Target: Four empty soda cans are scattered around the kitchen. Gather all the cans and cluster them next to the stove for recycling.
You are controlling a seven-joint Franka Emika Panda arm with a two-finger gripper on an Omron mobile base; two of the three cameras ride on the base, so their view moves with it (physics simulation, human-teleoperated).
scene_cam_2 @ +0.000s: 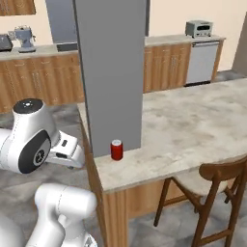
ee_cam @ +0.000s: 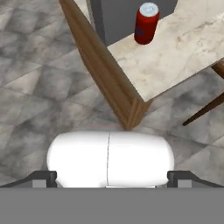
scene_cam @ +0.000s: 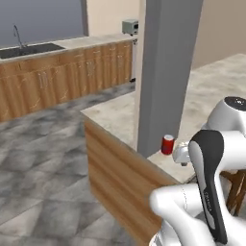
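Soda can [ee_cam: 146, 23], top centre of hand view: light, thin-walled (dents easily); pinch mid-body. Gripper [ee_cam: 109, 177] tips wide apart.

The chair [scene_cam_2: 219, 185] is cut off at the frame's edge

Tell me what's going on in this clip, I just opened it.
A white Franka arm on a mobile base is parked at the corner of a kitchen island. One red soda can stands upright on the island's stone countertop, close to the grey pillar and near the counter's edge. Nothing is being held: in the hand view, the can sits well ahead of the claw, untouched. A wooden chair stands beside the island. A toaster sits on the far counter.
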